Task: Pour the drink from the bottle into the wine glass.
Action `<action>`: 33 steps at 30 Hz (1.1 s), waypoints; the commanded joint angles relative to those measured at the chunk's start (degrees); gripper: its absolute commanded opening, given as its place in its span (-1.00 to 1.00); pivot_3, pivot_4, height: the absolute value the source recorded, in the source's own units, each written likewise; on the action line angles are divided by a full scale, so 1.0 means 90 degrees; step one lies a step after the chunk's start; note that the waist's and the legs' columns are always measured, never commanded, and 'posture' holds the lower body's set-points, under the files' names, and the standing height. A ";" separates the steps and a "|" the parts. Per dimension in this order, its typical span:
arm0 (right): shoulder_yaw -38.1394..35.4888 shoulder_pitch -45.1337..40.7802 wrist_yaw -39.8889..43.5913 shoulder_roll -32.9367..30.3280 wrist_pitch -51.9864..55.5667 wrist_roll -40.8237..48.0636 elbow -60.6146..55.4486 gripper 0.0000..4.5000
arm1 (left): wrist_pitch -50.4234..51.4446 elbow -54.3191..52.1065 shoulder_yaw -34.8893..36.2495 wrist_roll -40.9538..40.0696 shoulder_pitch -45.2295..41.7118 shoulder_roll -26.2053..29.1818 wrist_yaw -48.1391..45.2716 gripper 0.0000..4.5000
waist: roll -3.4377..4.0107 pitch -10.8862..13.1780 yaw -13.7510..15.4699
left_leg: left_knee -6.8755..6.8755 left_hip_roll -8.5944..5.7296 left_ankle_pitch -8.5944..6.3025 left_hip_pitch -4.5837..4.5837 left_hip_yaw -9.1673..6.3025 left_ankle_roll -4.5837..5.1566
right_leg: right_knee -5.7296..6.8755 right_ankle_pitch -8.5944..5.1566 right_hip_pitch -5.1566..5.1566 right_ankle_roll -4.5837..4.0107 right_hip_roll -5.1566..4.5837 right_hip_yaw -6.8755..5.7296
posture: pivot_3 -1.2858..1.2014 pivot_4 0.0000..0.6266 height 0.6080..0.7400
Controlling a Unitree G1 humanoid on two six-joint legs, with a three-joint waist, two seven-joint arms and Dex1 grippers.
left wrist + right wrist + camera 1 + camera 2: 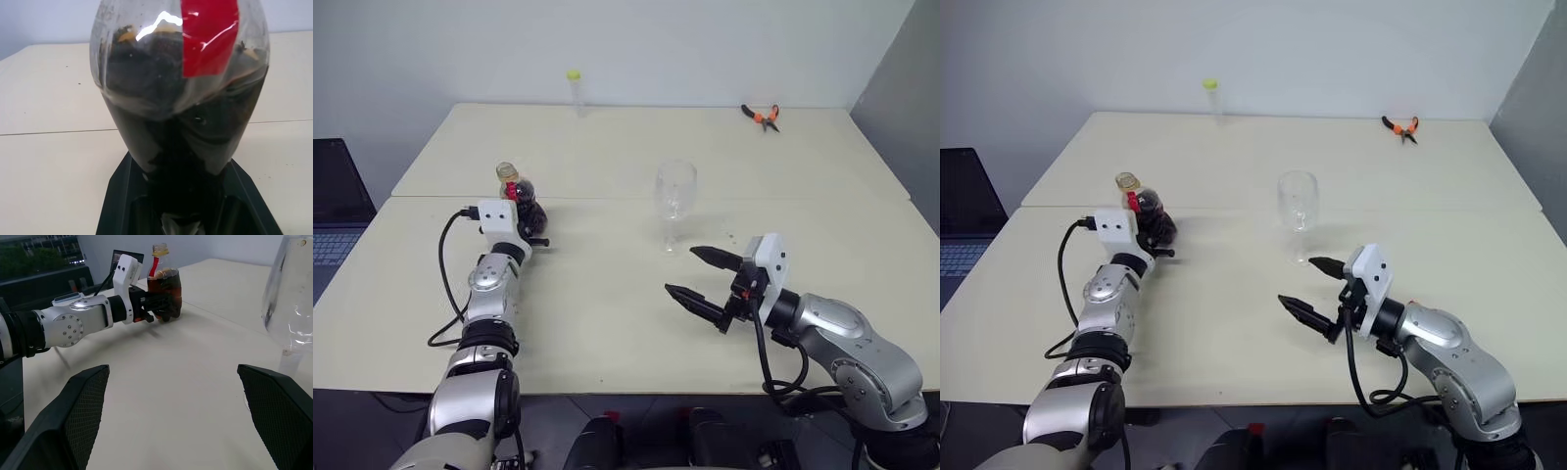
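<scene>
On the left side of the pale table (607,323), the left gripper (530,223) is clamped on the lower body of the bottle (521,201), its black fingers (122,196) pressed against both sides. The bottle stands upright, apparently with its base on the tabletop, and holds the dark drink (186,147). Nearer the middle, the right gripper (697,274) hovers above the table with its fingers spread wide, holding nothing. The wine glass (674,204) stands upright just beyond it, well apart from the bottle. At the far edge stand a thin clear tube (576,92) and orange-handled pliers (762,117).
</scene>
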 commanded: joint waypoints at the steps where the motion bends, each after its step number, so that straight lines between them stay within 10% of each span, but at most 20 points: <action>1: 0.0003 -0.0031 -0.0015 0.0027 -0.0167 -0.0013 -0.0215 1.00 | -0.0237 -0.0359 -0.0075 0.0074 -0.0146 0.0159 -0.0139 -0.67 | 0.0000 0.0000 0.0000 | 0.0000 0.0000 0.0000 0.0000 0.0000 0.0000 | 0.0000 0.0000 0.0000 0.0000 0.0000 0.0000 | 0.03 -0.52 1.00; 33: -0.0071 -0.0622 -0.0958 0.1031 -0.1488 -0.1046 0.0447 1.00 | -0.0455 -0.0817 -0.2083 0.1665 -0.2116 0.0370 -0.1557 -0.67 | -0.0003 0.0003 -0.0012 | 0.0001 -0.0005 0.0010 -0.0004 0.0003 -0.0017 | 0.0005 0.0000 -0.0006 0.0000 0.0008 0.0003 | 0.03 -0.52 1.00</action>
